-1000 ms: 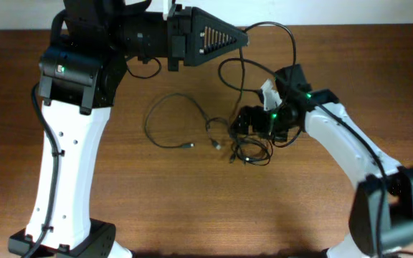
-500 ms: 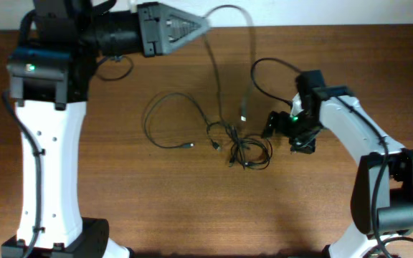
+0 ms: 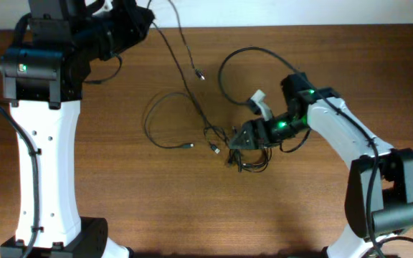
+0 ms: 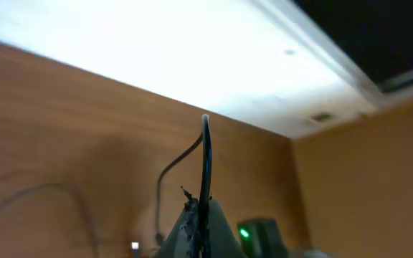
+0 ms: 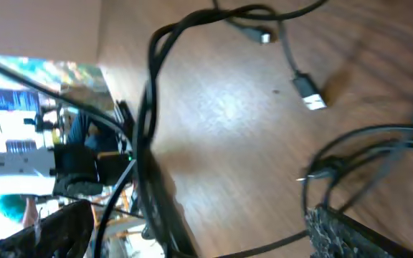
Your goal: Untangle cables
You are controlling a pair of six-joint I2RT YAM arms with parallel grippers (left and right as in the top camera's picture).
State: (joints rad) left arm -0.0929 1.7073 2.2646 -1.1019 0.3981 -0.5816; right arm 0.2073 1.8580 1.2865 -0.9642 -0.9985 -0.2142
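The thin black cables [image 3: 246, 156] are bunched in a small knot at mid-table. One strand [image 3: 181, 68] rises from the knot up to my left gripper [image 3: 148, 16] at the top left, its plug end [image 3: 201, 74] dangling free. In the left wrist view the left gripper [image 4: 201, 212] is shut on that cable [image 4: 206, 158]. Another cable [image 3: 151, 123] loops flat on the wood, with plugs [image 3: 190, 146] left of the knot. My right gripper [image 3: 241, 141] sits at the knot's upper edge. Seen from its wrist, the right gripper [image 5: 196, 218] is open, with strands [image 5: 148, 115] running between its fingers [image 5: 339, 231].
A thicker black wire [image 3: 229, 59] fixed to the right arm arches over the wooden table [image 3: 120, 201] behind the knot. The left arm's white column [image 3: 45, 158] stands at the left. The table's far edge meets a white wall [image 3: 300, 11].
The left gripper has swung left and back, drawing its cable up out of the knot. The right gripper pulled away, then returned to the knot, open.
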